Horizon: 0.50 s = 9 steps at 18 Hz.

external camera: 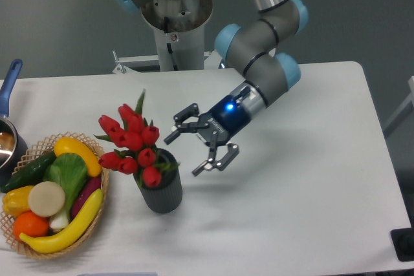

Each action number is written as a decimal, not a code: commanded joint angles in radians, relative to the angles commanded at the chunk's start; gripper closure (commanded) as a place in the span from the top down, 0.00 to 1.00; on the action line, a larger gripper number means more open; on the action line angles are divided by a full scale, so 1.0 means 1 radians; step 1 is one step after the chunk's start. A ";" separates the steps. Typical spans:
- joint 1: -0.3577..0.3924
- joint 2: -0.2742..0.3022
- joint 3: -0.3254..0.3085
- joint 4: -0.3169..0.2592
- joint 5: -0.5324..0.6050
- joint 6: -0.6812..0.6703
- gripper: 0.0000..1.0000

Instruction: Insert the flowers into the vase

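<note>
The flowers point(132, 140), a bunch of red tulip buds with green leaves, stand in the vase point(160, 192), a small dark grey ribbed cylinder on the white table. The buds spread up and to the left over the vase's mouth. My gripper point(187, 148) is just to the right of the flowers, a little above the vase's rim. Its fingers are spread wide apart and hold nothing. It does not touch the flowers or the vase.
A woven wicker basket point(98, 214) with toy vegetables and fruit sits at the left, close to the vase. A pot with a blue handle point(9, 85) is at the far left edge. The arm's base point(174, 30) stands at the back.
</note>
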State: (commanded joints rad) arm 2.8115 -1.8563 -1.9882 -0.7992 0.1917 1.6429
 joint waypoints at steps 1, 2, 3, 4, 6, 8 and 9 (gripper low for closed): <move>0.026 0.014 0.014 -0.002 0.000 0.002 1.00; 0.049 0.034 0.023 -0.002 0.002 0.000 1.00; 0.075 0.058 0.029 -0.003 0.003 -0.003 1.00; 0.107 0.083 0.029 -0.003 0.017 -0.006 1.00; 0.140 0.126 0.035 -0.003 0.116 -0.006 1.00; 0.144 0.164 0.058 -0.005 0.263 -0.021 1.00; 0.144 0.172 0.080 -0.005 0.311 -0.049 1.00</move>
State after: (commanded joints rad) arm 2.9560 -1.6844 -1.9085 -0.8038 0.5027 1.5941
